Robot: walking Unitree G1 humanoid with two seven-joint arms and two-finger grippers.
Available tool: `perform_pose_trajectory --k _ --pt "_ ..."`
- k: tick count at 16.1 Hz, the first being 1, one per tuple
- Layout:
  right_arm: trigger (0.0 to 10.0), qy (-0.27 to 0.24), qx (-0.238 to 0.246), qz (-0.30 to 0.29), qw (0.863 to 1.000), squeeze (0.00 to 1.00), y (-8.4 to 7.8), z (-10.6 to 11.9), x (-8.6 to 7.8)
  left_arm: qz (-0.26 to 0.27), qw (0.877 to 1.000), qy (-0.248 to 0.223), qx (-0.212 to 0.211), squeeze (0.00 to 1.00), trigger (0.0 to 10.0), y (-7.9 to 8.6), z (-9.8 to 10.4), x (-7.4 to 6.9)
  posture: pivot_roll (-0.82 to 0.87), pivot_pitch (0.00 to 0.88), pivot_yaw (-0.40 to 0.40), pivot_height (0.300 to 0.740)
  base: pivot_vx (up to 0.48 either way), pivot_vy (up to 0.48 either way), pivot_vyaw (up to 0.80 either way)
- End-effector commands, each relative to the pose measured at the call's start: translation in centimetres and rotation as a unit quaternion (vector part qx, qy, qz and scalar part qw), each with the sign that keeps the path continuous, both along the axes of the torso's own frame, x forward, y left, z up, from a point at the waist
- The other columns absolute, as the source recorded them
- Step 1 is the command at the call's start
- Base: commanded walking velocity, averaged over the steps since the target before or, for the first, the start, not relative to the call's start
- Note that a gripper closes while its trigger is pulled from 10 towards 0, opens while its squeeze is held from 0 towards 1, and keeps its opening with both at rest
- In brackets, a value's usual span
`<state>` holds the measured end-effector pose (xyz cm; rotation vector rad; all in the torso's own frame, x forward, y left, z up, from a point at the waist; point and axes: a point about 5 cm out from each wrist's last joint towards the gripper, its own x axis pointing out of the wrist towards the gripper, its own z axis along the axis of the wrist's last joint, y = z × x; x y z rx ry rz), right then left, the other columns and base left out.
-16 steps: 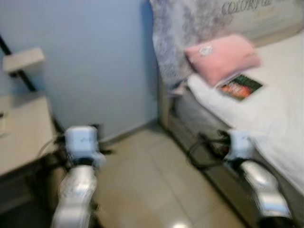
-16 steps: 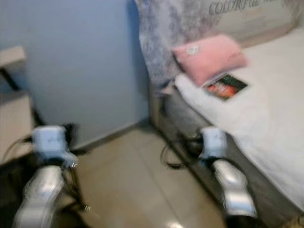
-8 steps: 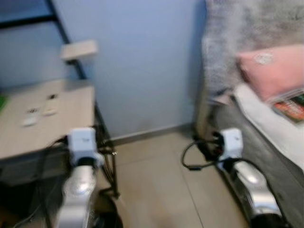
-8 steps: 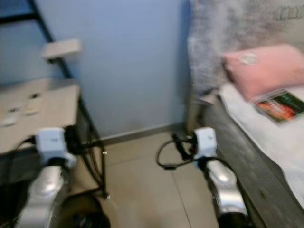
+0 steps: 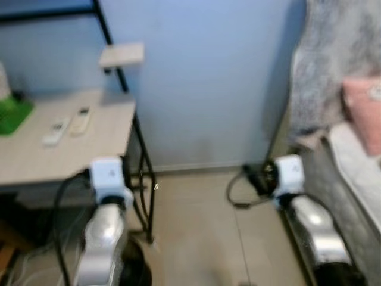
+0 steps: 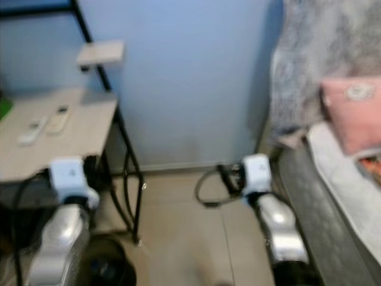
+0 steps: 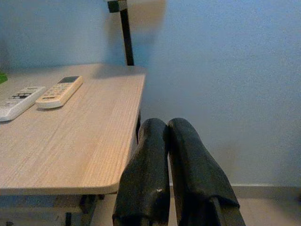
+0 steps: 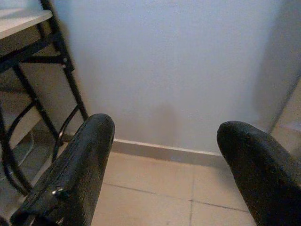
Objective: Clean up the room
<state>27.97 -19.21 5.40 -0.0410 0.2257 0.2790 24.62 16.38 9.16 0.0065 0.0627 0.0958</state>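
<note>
A light wooden desk (image 5: 36, 161) with black metal legs stands at the left, and two remote controls lie on it, a white one (image 7: 19, 101) and a beige one (image 7: 59, 92). My left gripper (image 7: 167, 129) is shut with nothing in it, held level with the desk's corner and pointing at the blue wall. My right gripper (image 8: 167, 127) is open and empty, well above the tiled floor and facing the wall's skirting. A pink pillow (image 5: 364, 113) lies on the bed (image 5: 351, 185) at the right edge.
A green object (image 5: 12, 113) sits at the desk's far left. A small shelf (image 5: 122, 55) juts from a black post above the desk. A grey blanket (image 5: 333, 59) hangs at the bed's head. A dark round thing (image 5: 128, 271) sits on the floor by the desk leg.
The camera has swung left: the desk has come further into view, and the bed and pillow have slid to the right edge. Both arms have moved a little.
</note>
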Motion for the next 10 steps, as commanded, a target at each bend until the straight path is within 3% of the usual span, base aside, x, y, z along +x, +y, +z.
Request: perform_pose_trajectory --k 1,8,10 --pt "10.0 -0.008 0.010 0.008 1.000 0.00 0.80 0.34 0.03 0.008 1.000 -0.007 0.010 0.00 10.0 0.79 0.34 -0.16 -0.12 0.000 0.080 0.740 0.465 0.000 0.00" --pt "10.0 -0.010 0.011 0.007 1.000 0.00 1.07 0.32 -0.14 -0.010 1.000 -0.016 0.014 0.00 10.0 1.00 0.75 0.74 -0.13 0.000 0.084 0.740 0.457 0.000 0.00" --pt "10.0 -0.007 0.008 0.009 1.000 0.00 1.17 0.21 -0.22 -0.009 1.000 -0.015 0.014 0.00 10.0 0.88 0.75 0.78 -0.13 0.000 0.084 0.740 0.000 0.000 0.00"
